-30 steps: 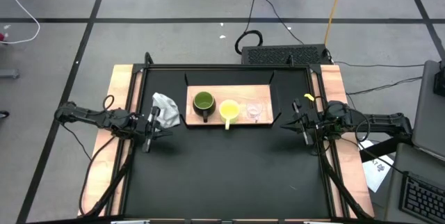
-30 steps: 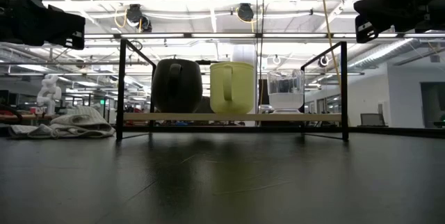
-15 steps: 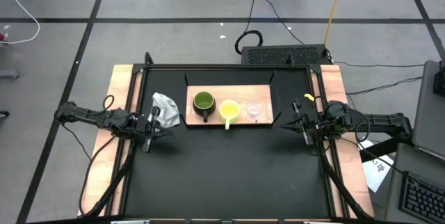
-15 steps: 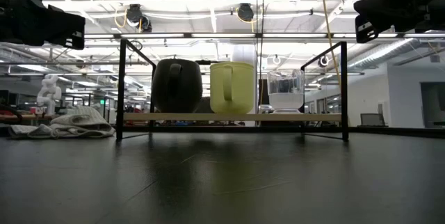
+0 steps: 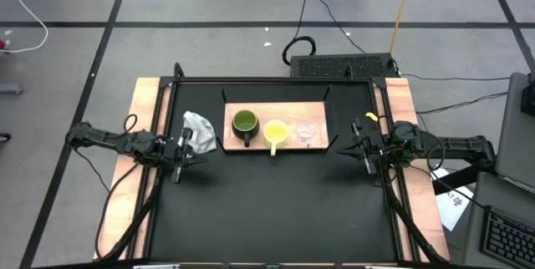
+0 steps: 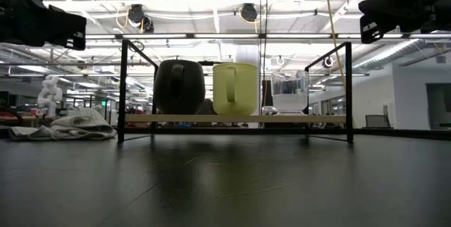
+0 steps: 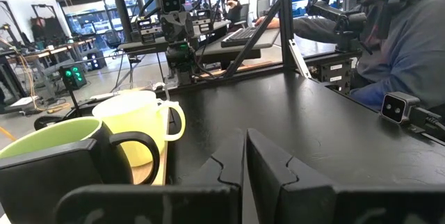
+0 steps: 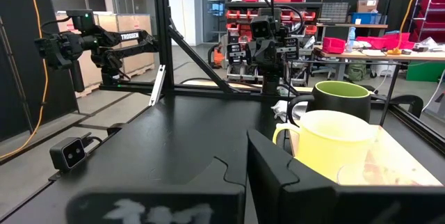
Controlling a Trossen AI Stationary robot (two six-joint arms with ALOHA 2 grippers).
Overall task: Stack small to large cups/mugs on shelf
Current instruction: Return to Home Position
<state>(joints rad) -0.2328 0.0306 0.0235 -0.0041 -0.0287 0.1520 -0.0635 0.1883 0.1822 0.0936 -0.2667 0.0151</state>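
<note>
Three vessels stand in a row, base down, on the light-wood shelf (image 5: 251, 139): an olive-green mug (image 5: 244, 122) with a dark handle, a yellow mug (image 5: 276, 132) and a clear glass cup (image 5: 306, 132). The low view shows them side by side: green mug (image 6: 180, 86), yellow mug (image 6: 235, 88), glass cup (image 6: 289, 91). My left gripper (image 5: 189, 150) hovers shut and empty just left of the shelf; its fingers also show in the left wrist view (image 7: 245, 147). My right gripper (image 5: 355, 147) hovers shut and empty just right of the shelf; its fingers also show in the right wrist view (image 8: 247, 147).
A grey-white cloth wad (image 5: 198, 131) lies on the black tabletop left of the shelf, beside my left gripper. The shelf's thin dark frame (image 6: 122, 89) rises at both ends. Pale wooden planks (image 5: 144, 110) run along the table's sides. A person sits beyond the table in the left wrist view (image 7: 410, 36).
</note>
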